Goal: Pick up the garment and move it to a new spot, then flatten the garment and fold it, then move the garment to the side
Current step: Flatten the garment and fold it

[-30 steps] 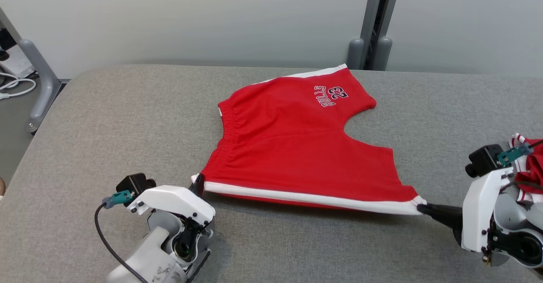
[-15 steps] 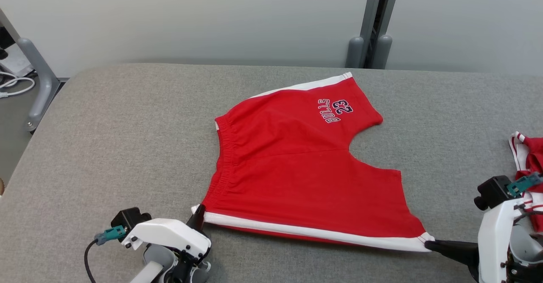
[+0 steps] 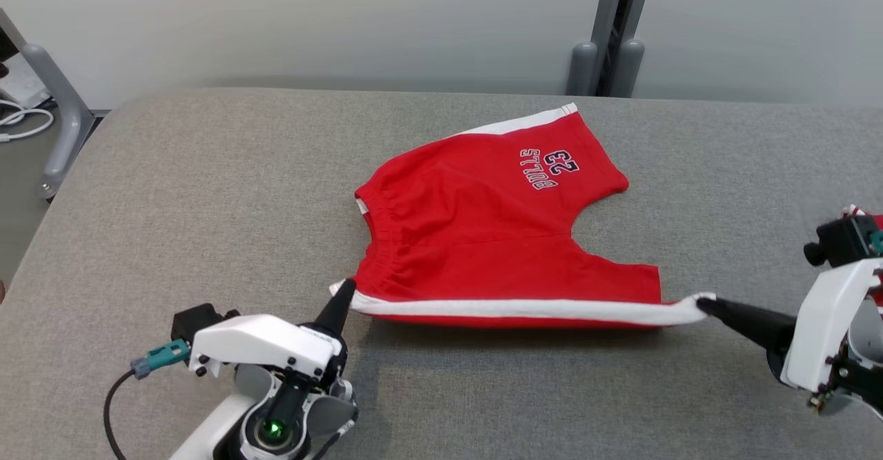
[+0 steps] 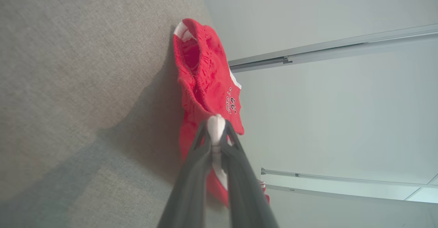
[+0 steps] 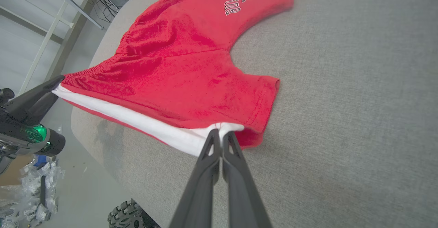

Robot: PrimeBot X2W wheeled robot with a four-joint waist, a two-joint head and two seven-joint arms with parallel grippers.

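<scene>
The garment (image 3: 483, 232) is a pair of red shorts with white side stripes and dark "BULLS 23" lettering, spread on the grey padded table (image 3: 207, 191). Its near white-striped edge is lifted off the table and stretched between both grippers. My left gripper (image 3: 343, 294) is shut on the waistband corner, seen as a white fold (image 4: 216, 127) pinched between the fingers. My right gripper (image 3: 705, 303) is shut on the leg-hem corner (image 5: 222, 130) of the garment (image 5: 191, 67). The far leg lies flat.
Another red and white cloth (image 3: 870, 224) lies at the table's right edge behind my right wrist. Grey posts (image 3: 607, 67) stand behind the table's far edge, and a metal frame leg (image 3: 58, 122) with cables stands at the far left.
Both grippers have lifted the near striped edge off the table and carried it away from me, so the near half of the garment now hangs raised. The head camera also shifted.
</scene>
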